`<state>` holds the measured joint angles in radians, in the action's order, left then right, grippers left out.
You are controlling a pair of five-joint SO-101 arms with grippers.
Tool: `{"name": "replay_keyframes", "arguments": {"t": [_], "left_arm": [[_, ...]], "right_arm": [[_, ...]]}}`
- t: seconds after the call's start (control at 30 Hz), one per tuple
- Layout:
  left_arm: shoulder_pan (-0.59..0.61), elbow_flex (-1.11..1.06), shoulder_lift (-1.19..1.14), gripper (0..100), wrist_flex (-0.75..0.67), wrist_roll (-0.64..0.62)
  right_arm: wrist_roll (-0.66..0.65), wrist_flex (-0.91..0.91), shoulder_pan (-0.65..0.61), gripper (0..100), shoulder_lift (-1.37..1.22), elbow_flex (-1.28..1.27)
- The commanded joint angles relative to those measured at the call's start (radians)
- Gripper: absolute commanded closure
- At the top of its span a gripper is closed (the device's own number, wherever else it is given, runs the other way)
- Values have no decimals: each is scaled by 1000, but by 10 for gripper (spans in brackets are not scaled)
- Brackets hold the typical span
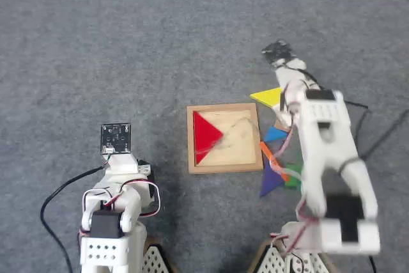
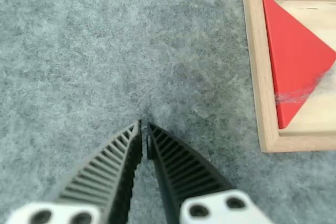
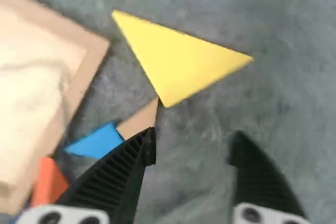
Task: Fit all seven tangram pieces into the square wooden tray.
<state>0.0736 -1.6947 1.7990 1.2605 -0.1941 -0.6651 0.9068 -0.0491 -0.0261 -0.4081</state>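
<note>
The square wooden tray (image 1: 223, 168) lies flat near the middle of the grey-covered bench (image 1: 96, 49), a little toward its near edge. Inside it the red triangle (image 1: 204, 135) sits with its long side against the tray's left wall and its point aimed at the tray's centre. The rest of the tray floor is bare wood.

The other pieces are loose on the bench between the tray and the right edge. The yellow triangle (image 1: 268, 96) lies just beyond the tray's far right corner. The blue piece (image 1: 275, 134) is close beside the tray's right wall. Nearer the front come the orange piece (image 1: 268, 158), slanting along that wall, and the purple piece (image 1: 270, 182). The green piece (image 1: 294, 177) is partly hidden under the right arm. Between yellow and blue a tan piece (image 3: 137, 120) shows, possibly plain wood; its shape is hard to make out.

The right hand (image 3: 194, 135) is released, its fingers spread wide and grasping nothing. It hangs over bare bench just beside the yellow triangle.

The left hand (image 2: 144, 127) is clenched, fingertips almost touching with nothing between them. It is over bare bench, well to the left of the tray.
</note>
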Motion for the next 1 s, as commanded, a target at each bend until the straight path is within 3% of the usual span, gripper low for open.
{"name": "replay_keyframes", "arguments": {"t": [0.0, 0.23, 0.4, 0.67, 0.97], "left_arm": [[6, 12, 20, 986, 2, 11], [6, 12, 20, 986, 2, 11], [6, 12, 20, 986, 2, 11], [6, 12, 20, 986, 2, 11], [6, 12, 20, 986, 2, 11]], "right_arm": [[-204, 147, 12, 548, -156, 296], [-347, 219, -18, 500, -414, 586], [-489, 219, -61, 500, -493, 591], [-546, 220, -53, 504, -582, 597], [-546, 274, -22, 790, -619, 598]]}}
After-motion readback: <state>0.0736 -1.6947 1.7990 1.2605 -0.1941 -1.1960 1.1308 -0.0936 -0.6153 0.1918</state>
